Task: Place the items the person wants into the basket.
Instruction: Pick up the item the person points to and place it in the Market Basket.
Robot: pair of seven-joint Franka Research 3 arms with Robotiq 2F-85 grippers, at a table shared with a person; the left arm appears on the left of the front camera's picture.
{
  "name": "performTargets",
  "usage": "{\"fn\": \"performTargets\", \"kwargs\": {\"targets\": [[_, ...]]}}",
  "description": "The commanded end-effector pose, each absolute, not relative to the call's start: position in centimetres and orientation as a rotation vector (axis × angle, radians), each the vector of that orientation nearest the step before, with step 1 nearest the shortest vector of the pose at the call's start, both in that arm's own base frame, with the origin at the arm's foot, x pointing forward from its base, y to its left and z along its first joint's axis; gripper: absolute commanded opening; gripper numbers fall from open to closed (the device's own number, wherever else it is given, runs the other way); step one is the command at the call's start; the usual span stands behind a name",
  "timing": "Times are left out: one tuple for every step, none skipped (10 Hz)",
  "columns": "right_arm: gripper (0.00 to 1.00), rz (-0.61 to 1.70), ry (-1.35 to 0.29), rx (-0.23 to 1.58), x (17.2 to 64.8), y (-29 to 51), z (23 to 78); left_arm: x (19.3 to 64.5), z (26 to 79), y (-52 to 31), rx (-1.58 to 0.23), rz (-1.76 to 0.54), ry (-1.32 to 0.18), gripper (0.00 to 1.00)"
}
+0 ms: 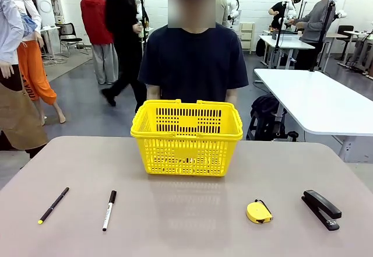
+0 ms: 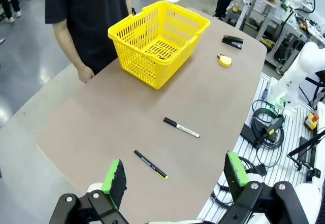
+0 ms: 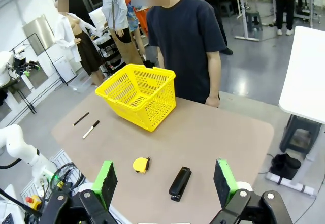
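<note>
**Both grippers spread wide, basket at the far side, pen and marker on the left**

Seen from the front: the yellow basket (image 1: 186, 152) upright at the far middle of the surface (image 1: 186, 228), handles folded down along the rim. Directly behind it, the person (image 1: 194, 64) in a dark navy T-shirt, standing at the far edge with arms down. In the left wrist view, one hand (image 2: 85, 73) at the edge of the surface, just beside the basket; touching or not, cannot tell.

On the robot's left part of the surface, toward the near edge: the thin black pen (image 1: 53, 204), lying slanted, yellow-green tip toward the robot. To the right of it, near but not touching: the marker (image 1: 109, 210), black cap pointing away from the robot, white barrel toward it. Both well apart from the basket.

On the robot's right part: the round yellow tape measure (image 1: 258, 212), and further right the black stapler (image 1: 321, 208), near each other but apart.

Left gripper (image 2: 175, 170): jaws spread wide, green pads far from each other, holding nothing, raised above the near side of the surface with the pen and the marker ahead. Right gripper (image 3: 164, 176): spread wide in the same way and holding nothing, raised above the near edge, with the stapler and the tape measure straight ahead and the basket beyond them.
</note>
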State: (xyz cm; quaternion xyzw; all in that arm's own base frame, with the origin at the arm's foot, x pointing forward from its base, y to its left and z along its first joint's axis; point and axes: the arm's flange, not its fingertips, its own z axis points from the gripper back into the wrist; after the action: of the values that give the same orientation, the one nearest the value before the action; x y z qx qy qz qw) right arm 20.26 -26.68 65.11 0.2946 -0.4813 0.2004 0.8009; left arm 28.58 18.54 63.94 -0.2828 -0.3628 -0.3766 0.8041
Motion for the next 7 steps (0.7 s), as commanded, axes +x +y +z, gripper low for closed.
{"fn": "performTargets", "kwargs": {"targets": [[1.0, 0.447, -1.057, 0.643, 20.41, -26.64, 65.24, 28.57, 64.11, 18.19, -0.593, -0.813, -0.755, 1.0], [1.0, 0.447, -1.057, 0.643, 20.41, -26.64, 65.24, 28.57, 64.11, 18.19, -0.593, -0.813, -0.755, 1.0], [1.0, 0.447, -1.057, 0.643, 20.41, -26.64, 65.24, 28.57, 64.11, 18.19, -0.593, -0.813, -0.755, 1.0], [1.0, 0.447, -1.057, 0.643, 20.41, -26.64, 65.24, 28.57, 64.11, 18.19, -0.593, -0.813, -0.755, 1.0], [1.0, 0.447, -1.057, 0.643, 20.41, -26.64, 65.24, 28.57, 64.11, 18.19, -0.593, -0.813, -0.755, 1.0], [1.0, 0.447, -1.057, 0.643, 20.41, -26.64, 65.24, 28.57, 64.11, 18.19, -0.593, -0.813, -0.755, 1.0], [1.0, 0.447, -1.057, 0.643, 20.41, -26.64, 65.24, 28.57, 64.11, 18.19, -0.593, -0.813, -0.755, 1.0]]}}
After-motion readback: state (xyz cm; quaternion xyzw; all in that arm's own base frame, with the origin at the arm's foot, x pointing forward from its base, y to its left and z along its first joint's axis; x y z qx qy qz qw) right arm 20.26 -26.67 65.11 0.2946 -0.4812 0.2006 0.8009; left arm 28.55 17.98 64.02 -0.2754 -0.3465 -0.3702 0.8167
